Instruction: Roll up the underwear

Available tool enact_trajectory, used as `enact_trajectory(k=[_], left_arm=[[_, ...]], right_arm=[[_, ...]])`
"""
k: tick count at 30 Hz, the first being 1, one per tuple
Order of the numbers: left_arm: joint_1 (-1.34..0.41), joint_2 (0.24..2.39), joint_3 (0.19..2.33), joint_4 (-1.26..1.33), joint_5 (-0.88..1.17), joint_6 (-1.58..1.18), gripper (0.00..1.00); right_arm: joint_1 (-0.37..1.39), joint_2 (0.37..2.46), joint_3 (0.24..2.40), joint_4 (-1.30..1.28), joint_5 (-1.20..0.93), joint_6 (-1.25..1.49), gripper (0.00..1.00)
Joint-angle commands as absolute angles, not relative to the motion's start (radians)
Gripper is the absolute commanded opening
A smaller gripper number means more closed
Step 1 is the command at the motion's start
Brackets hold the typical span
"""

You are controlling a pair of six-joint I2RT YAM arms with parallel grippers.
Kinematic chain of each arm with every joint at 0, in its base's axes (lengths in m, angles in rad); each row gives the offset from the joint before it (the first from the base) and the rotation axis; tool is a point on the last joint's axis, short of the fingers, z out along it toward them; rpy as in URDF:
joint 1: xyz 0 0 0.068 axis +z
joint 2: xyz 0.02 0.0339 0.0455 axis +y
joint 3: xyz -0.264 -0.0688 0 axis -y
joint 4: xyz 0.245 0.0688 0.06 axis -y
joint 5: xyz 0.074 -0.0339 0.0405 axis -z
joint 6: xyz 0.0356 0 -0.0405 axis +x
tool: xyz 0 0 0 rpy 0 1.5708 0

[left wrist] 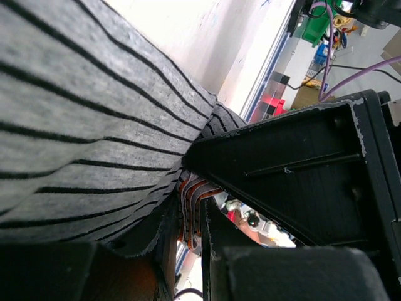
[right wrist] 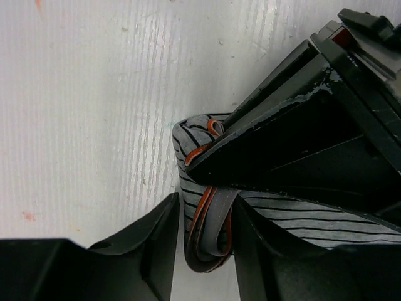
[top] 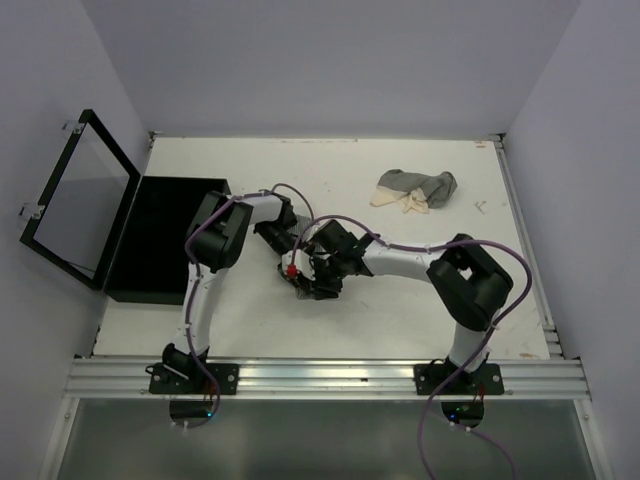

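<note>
Heather-grey striped underwear [left wrist: 81, 125] close against the left wrist lens, filling most of that view.

Off to the left of the left pincer [left wrist: 188, 251], past that arm's elbow: flat black box [top: 160, 245] on the white table [top: 250, 325], hinged lid [top: 80, 200] swung up and leaning outward. Inside dark; contents not to be made out from above.

Soft knit, thin black stripes running across, hems edged in orange. Folded over on itself into a thick bundle, several orange-edged layers stacked at one end.

Left pincer clamped on it: layered hem squeezed in the narrow gap between the two black fingers, bulk of the cloth bulging out to one side. Right pincer [right wrist: 210, 251] part open around the rolled end from the opposite side, bundle filling the gap between its fingers [right wrist: 147, 251]. Both pincers tip to tip, left one's finger lying over the cloth just above the right one's fingers in the right wrist view. Bundle between the two arms, near the middle of the table; resting on it or held just above, cannot tell.

Well apart from both pincers, farther back and to the right of the right one: crumpled heap of underwear [top: 415, 188], grey and cream.
</note>
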State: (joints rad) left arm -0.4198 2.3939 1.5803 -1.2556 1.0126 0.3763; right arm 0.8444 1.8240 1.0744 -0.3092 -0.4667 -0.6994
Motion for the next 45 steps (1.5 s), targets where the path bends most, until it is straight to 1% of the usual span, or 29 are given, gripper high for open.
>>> enact_trajectory(k=[1,3,5,6,7,9,10,11,13,16,19,23,24,26,28,29,30,32,33,34,36,38,39,40,41,42,43,44,45], left_arm=[[-0.382,2.439,1.534,-0.97,0.693,0.399,0.07],[-0.377,2.428,1.519,-0.962,0.692,0.393,0.06],[-0.377,2.415,1.499,-0.943,0.686,0.384,0.06],[-0.374,2.41,1.491,-0.939,0.683,0.38,0.06],[-0.371,2.408,1.488,-0.939,0.68,0.38,0.05],[-0.368,2.402,1.485,-0.942,0.681,0.396,0.08],[-0.362,2.386,1.48,-0.934,0.683,0.4,0.13],[-0.359,2.372,1.48,-0.927,0.683,0.4,0.17],[-0.342,2.326,1.48,-0.907,0.684,0.4,0.27],[-0.312,2.263,1.52,-0.913,0.715,0.4,0.31],[-0.275,2.198,1.604,-0.936,0.747,0.4,0.35],[-0.207,2.137,1.753,-0.943,0.796,0.381,0.38],[-0.172,2.116,1.813,-0.924,0.798,0.364,0.38],[-0.134,2.085,1.862,-0.896,0.799,0.339,0.39],[-0.091,2.007,1.873,-0.824,0.761,0.336,0.42],[-0.083,1.97,1.861,-0.796,0.721,0.362,0.42],[-0.071,1.926,1.801,-0.763,0.706,0.377,0.43],[-0.063,1.766,1.706,-0.632,0.658,0.428,0.47],[-0.06,1.706,1.645,-0.574,0.646,0.439,0.49],[-0.06,1.592,1.517,-0.452,0.62,0.439,0.53],[-0.06,1.493,1.352,-0.347,0.586,0.44,0.53],[-0.061,1.393,1.278,-0.264,0.557,0.43,0.54],[-0.06,1.356,1.249,-0.278,0.555,0.436,0.56],[-0.061,1.345,1.252,-0.325,0.575,0.465,0.62],[-0.061,1.336,1.258,-0.389,0.654,0.576,0.63],[-0.061,1.329,1.243,-0.453,0.691,0.636,0.64],[-0.066,1.298,1.215,-0.533,0.718,0.684,0.61],[-0.077,1.275,1.174,-0.535,0.689,0.71,0.6],[-0.112,1.247,1.075,-0.534,0.68,0.736,0.59]], right_arm=[[0.856,1.864,1.084,-0.287,-0.569,-0.586,0.42],[0.854,1.879,1.095,-0.281,-0.597,-0.568,0.42],[0.854,1.888,1.101,-0.255,-0.61,-0.54,0.4],[0.853,1.891,1.106,-0.252,-0.627,-0.537,0.35],[0.854,1.902,1.111,-0.244,-0.641,-0.54,0.23],[0.853,1.913,1.115,-0.233,-0.663,-0.545,0.13],[0.853,1.933,1.127,-0.238,-0.681,-0.552,0.05],[0.853,1.942,1.135,-0.245,-0.689,-0.551,0.01],[0.848,1.971,1.156,-0.255,-0.713,-0.551,0.0],[0.844,1.996,1.181,-0.268,-0.735,-0.54,0.0],[0.827,2.028,1.204,-0.285,-0.773,-0.522,0.0],[0.807,2.071,1.238,-0.314,-0.814,-0.499,0.0],[0.799,2.089,1.247,-0.318,-0.842,-0.482,0.0],[0.785,2.109,1.269,-0.324,-0.882,-0.46,0.0],[0.769,2.144,1.291,-0.325,-0.929,-0.424,0.0],[0.764,2.158,1.302,-0.33,-0.946,-0.414,0.0],[0.75,2.17,1.313,-0.331,-0.962,-0.401,0.0],[0.742,2.213,1.338,-0.331,-1.009,-0.358,0.0],[0.736,2.229,1.344,-0.331,-1.018,-0.345,0.0],[0.736,2.256,1.368,-0.34,-1.023,-0.33,0.0],[0.738,2.292,1.4,-0.391,-1.026,-0.33,0.0],[0.738,2.334,1.443,-0.416,-1.017,-0.313,0.0],[0.736,2.345,1.453,-0.437,-1.012,-0.307,0.0],[0.736,2.358,1.477,-0.445,-1.003,-0.29,0.0],[0.738,2.377,1.489,-0.465,-0.996,-0.282,0.0],[0.736,2.39,1.5,-0.474,-0.999,-0.276,0.0],[0.735,2.399,1.517,-0.482,-1.003,-0.262,0.0],[0.733,2.41,1.522,-0.486,-1.005,-0.255,0.0],[0.729,2.428,1.526,-0.483,-1.018,-0.244,0.0]])
